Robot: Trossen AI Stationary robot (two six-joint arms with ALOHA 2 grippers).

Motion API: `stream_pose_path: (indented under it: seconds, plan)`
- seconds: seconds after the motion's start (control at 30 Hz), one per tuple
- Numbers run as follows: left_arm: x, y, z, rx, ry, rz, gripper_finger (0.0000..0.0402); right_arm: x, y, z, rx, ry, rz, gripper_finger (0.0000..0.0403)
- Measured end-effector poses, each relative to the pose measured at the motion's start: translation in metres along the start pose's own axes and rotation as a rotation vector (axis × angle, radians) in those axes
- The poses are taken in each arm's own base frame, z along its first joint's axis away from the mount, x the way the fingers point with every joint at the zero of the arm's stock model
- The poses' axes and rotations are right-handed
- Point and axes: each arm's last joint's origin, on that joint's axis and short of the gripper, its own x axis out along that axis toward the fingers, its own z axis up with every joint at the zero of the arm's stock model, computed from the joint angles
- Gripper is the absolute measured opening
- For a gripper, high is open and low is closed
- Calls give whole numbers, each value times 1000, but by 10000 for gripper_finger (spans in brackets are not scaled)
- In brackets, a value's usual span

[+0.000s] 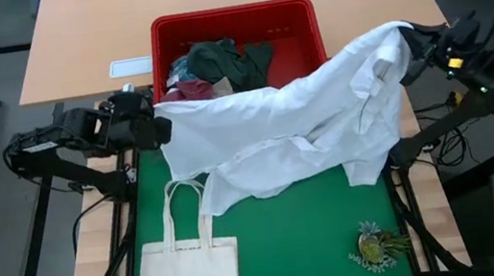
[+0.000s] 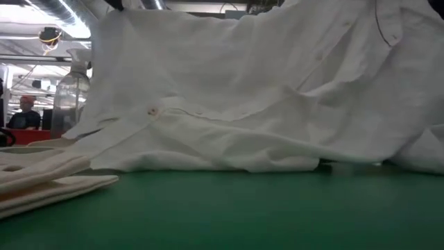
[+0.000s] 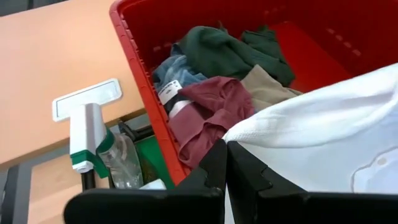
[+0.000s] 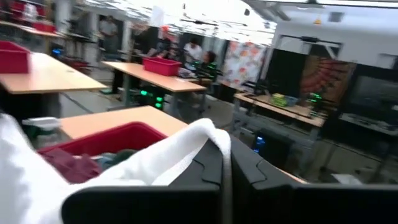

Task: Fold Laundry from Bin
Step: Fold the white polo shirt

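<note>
A white shirt [image 1: 293, 122] is spread between my two grippers, in front of the red bin [image 1: 307, 13]. Its lower folds [image 2: 229, 156] lie on the green mat [image 1: 299, 232]. My left gripper [image 1: 165, 130] is shut on the shirt's left end, beside the bin's near left corner. My right gripper [image 1: 410, 38] is shut on the shirt's right end, raised just right of the bin. Dark green [image 3: 224, 50], maroon [image 3: 211, 106], blue [image 3: 174, 68] and beige [image 3: 267, 90] garments lie inside the bin. My left gripper pinches an edge of the white shirt [image 3: 249, 134] between its two shut fingers, coming at a downward slant from the table's left side. The cloth runs from the fingers toward the right, past the bin's near wall. My right gripper pinches a fold of the white shirt [image 4: 211, 134] between its shut fingers, coming from the table's right side. The cloth bulges over the fingertips and hangs down toward the left. This end is lifted clear of the table.
A flat white tote bag [image 1: 187, 262] lies on the mat's near left corner. A small pineapple-like ornament [image 1: 378, 245] lies near the right front. A spray bottle [image 3: 93, 143] stands left of the bin. Other tables and people show in the room behind.
</note>
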Motion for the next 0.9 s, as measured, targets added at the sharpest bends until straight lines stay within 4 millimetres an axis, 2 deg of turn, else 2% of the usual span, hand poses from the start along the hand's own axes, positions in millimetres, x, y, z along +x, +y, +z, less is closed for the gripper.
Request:
stream_pose_path:
  seconds: [0.23,0.4,0.53,0.67,0.9]
  plan:
    - [3,2,2,-16,17,13,0,20,20,2,-119,-21,74,3]
    - [3,2,2,-16,18,13,0,52,39,-3,-199,29,76,3]
    - [3,2,2,-15,18,13,0,83,44,-12,-265,90,78,3]
    - [3,2,2,-14,18,13,0,113,33,-24,-283,163,43,3]
    - [3,2,1,-11,20,15,0,157,-4,-51,-277,325,-94,3]
